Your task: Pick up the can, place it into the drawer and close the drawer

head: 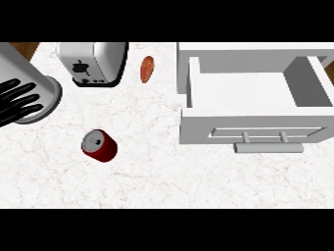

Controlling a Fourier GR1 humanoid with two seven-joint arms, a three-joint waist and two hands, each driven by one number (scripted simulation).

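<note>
1. The red can point(99, 145) stands on the table point(148, 181) at lower left of centre, untouched; grasping it is the step in hand, I judge.
2. Close round its sides and lift straight up.
3. The drawer point(260, 128) at right is open; carry the can over its front wall.
4. The left hand point(10, 103), at the left edge, rests with fingers spread, holding nothing. The right hand is unseen.
</note>
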